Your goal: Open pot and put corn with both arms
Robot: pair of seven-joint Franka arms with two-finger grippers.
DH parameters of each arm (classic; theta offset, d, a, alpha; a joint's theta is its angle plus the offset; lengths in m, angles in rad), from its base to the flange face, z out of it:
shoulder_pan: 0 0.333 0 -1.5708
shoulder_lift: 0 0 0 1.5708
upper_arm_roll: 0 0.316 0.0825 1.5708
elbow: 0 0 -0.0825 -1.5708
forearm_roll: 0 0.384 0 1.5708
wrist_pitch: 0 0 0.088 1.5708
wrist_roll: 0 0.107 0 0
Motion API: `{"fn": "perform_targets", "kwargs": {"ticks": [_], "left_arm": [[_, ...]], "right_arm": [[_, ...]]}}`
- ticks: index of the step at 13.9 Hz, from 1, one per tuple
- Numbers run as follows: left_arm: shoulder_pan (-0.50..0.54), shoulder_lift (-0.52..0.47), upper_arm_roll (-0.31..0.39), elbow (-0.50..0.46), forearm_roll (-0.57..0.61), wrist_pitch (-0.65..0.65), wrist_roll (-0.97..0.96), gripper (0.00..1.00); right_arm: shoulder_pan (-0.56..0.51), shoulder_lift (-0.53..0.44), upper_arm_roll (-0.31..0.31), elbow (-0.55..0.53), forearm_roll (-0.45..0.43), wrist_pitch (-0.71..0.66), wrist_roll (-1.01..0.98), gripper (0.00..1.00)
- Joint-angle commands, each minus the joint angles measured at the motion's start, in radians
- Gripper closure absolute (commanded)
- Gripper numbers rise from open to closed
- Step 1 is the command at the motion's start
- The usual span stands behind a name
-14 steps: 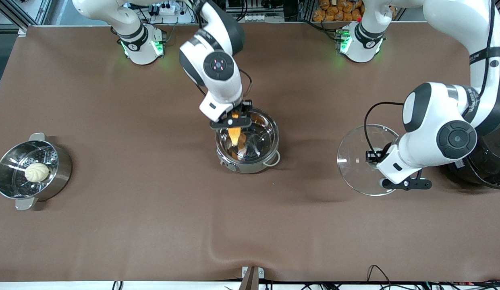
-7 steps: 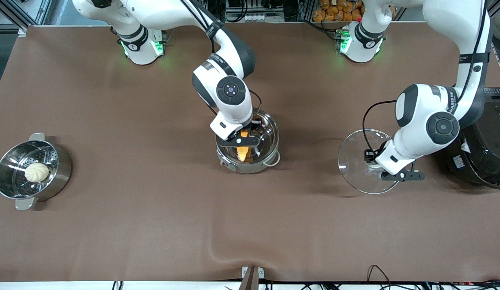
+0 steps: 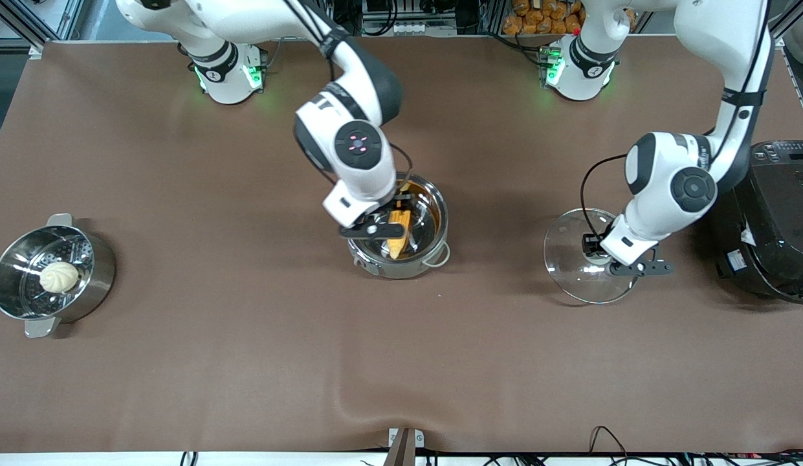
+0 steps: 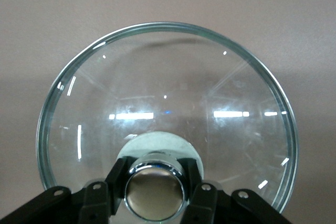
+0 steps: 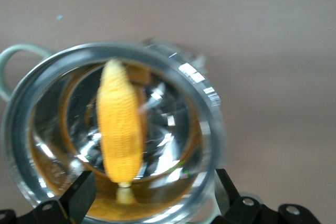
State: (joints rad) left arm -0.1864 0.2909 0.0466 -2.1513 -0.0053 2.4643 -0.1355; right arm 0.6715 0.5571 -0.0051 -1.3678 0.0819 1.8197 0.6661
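The steel pot (image 3: pixel 435 210) stands open mid-table. The yellow corn (image 3: pixel 399 232) lies inside it, free of any finger; in the right wrist view the corn (image 5: pixel 121 129) rests in the pot (image 5: pixel 210 114). My right gripper (image 3: pixel 373 230) is open just over the pot's rim, its fingers (image 5: pixel 79 200) spread wide either side. My left gripper (image 3: pixel 598 254) is shut on the knob (image 4: pixel 155 191) of the glass lid (image 3: pixel 569 259), which it holds low at the table toward the left arm's end. The lid (image 4: pixel 168 93) fills the left wrist view.
A second steel pot (image 3: pixel 94 285) with a perforated insert holds a cream bun (image 3: pixel 59 277) at the right arm's end. A big black cooker (image 3: pixel 770 220) stands at the left arm's end, close to the lid.
My right gripper opened over the pot and let go of the corn; the corn now lies loose inside. My left arm brought the lid lower, still gripping the knob.
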Motion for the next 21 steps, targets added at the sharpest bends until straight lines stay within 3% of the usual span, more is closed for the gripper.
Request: {"fn": "perform_targets", "kwargs": {"ticks": [1,4,8,11,12,13,14,17,19,21], "left_arm": [[0.005,-0.052,-0.004,-0.082,0.034,0.059,0.023,1.0],[0.008,-0.042,-0.005,-0.116,0.042,0.09,0.025,1.0],[0.007,-0.009,-0.005,-0.114,0.042,0.091,0.028,1.0],[0.005,0.01,-0.004,-0.113,0.044,0.091,0.03,1.0],[0.005,0.017,-0.004,-0.11,0.048,0.091,0.034,0.88],[0.005,0.023,-0.004,-0.107,0.059,0.091,0.034,0.54],[0.007,0.022,-0.004,-0.101,0.059,0.091,0.034,0.01],[0.03,-0.059,-0.004,-0.055,0.057,0.067,0.028,0.0],[0.059,-0.148,-0.005,-0.004,0.057,-0.037,0.033,0.0],[0.051,-0.206,-0.008,0.129,0.057,-0.231,0.033,0.0]], "right_arm": [[-0.14,-0.152,0.014,-0.13,-0.071,-0.025,-0.119,0.0],[-0.301,-0.261,0.016,-0.273,-0.068,0.044,-0.278,0.0],[-0.484,-0.387,0.014,-0.306,-0.067,0.029,-0.393,0.0],[-0.614,-0.5,0.014,-0.385,-0.067,0.029,-0.587,0.0],[-0.641,-0.526,0.016,-0.382,-0.067,0.011,-0.608,0.0],[-0.648,-0.554,0.014,-0.375,-0.067,-0.044,-0.608,0.0],[-0.664,-0.581,0.011,-0.375,-0.067,-0.089,-0.603,0.0],[-0.707,-0.654,0.008,-0.381,-0.067,-0.111,-0.6,0.0],[-0.707,-0.657,0.01,-0.364,-0.077,-0.115,-0.586,0.0],[-0.707,-0.646,0.01,-0.343,-0.076,-0.117,-0.583,0.0]]}}
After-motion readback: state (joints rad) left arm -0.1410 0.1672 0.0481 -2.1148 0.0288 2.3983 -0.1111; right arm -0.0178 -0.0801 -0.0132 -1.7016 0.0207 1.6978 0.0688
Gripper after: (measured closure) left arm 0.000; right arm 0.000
